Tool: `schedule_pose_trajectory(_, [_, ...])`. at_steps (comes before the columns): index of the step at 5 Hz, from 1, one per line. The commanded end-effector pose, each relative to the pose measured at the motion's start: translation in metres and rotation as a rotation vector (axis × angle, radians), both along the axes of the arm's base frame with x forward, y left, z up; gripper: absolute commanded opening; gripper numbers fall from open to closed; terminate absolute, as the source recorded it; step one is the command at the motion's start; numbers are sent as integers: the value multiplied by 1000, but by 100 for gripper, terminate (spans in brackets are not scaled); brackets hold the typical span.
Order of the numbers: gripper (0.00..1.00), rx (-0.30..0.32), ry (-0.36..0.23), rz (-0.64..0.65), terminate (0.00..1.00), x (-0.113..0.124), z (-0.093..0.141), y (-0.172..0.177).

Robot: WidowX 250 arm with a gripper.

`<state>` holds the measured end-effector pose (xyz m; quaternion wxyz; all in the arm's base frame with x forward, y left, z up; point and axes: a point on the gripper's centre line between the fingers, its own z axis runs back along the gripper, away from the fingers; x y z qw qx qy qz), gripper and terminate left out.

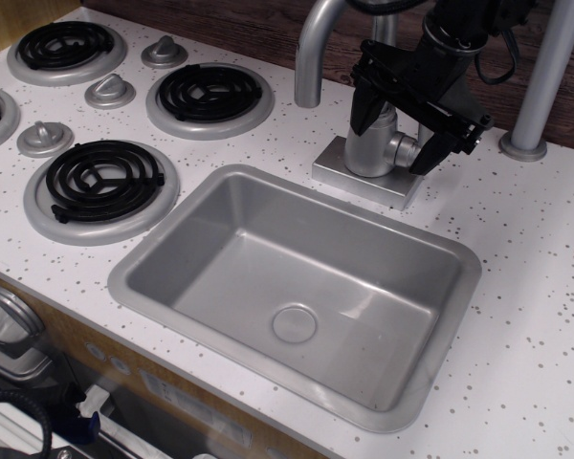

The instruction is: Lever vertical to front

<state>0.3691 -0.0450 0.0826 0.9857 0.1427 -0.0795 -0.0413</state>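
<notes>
The faucet base (368, 177) stands behind the sink, with a round column and a short side stub (404, 150) pointing right. The lever's paddle is mostly hidden behind my gripper; only the stub end of it shows. My black gripper (395, 142) comes down from the upper right. Its fingers are spread: one finger (364, 113) is left of the column, and the other (438, 150) is right of the stub. The jaws straddle the column and stub and grip nothing that I can see. The curved spout pipe (311, 53) rises to the left.
A grey sink basin (297, 287) lies in front of the faucet. Stove burners (100, 182) and round knobs (110, 92) are at the left. A grey post (545, 76) stands at the right, close to my arm. The wooden wall is just behind.
</notes>
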Motion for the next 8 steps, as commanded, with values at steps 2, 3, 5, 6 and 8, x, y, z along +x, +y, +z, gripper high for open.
schedule_pose_trajectory(2, [100, 16, -114, -60, 0, 15, 9, -2])
schedule_pose_trajectory(3, [100, 27, -154, -93, 0, 24, 13, -5])
schedule_pose_trajectory(5, [100, 47, -180, -152, 0, 37, 24, -9])
schedule_pose_trajectory(6, [100, 42, -171, -175, 0, 44, 23, -13])
schedule_pose_trajectory(8, [100, 32, -152, -201, 0, 57, 21, -15])
